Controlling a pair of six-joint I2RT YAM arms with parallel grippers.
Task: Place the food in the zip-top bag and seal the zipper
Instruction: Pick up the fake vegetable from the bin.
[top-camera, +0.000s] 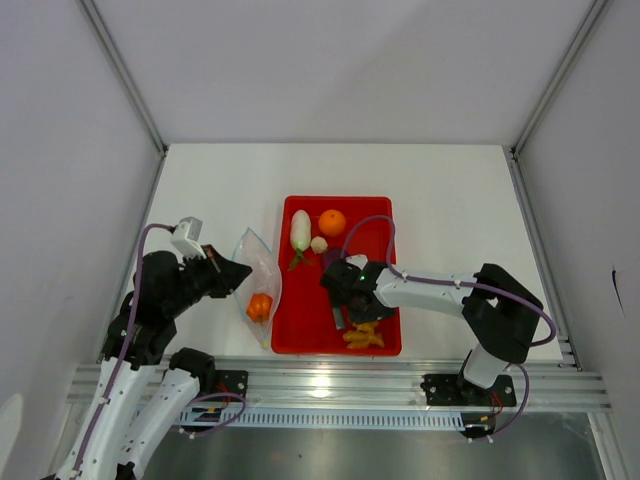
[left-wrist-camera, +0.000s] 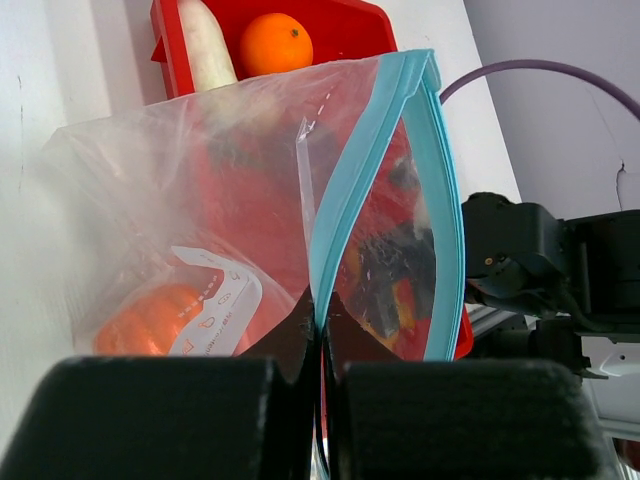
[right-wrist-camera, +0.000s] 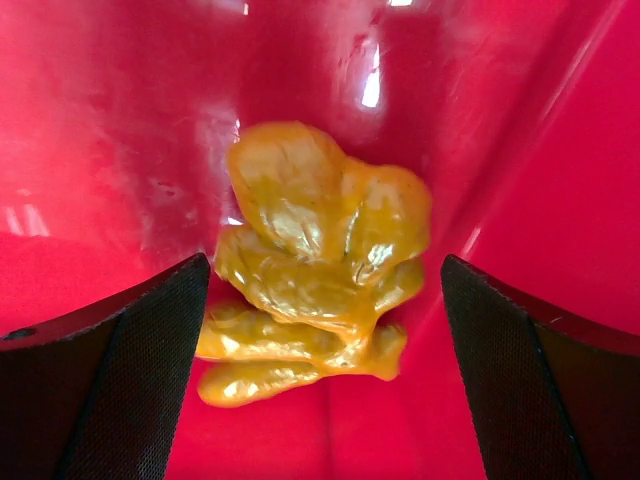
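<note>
Left gripper clamped on zip-top bag mouth; right gripper agape over ginger; pumpkin bagged, rest in tray, zipper unsealed.

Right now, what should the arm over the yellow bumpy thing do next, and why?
Probably lower the right gripper a little and close it on the ginger. Its jaws stand open on either side of the ginger in the red tray, and the left gripper is pinching the bag by its blue strip.

The tray was glossy red, the ginger mustard yellow, the radish white, the zipper pale blue on the clear bag.
</note>
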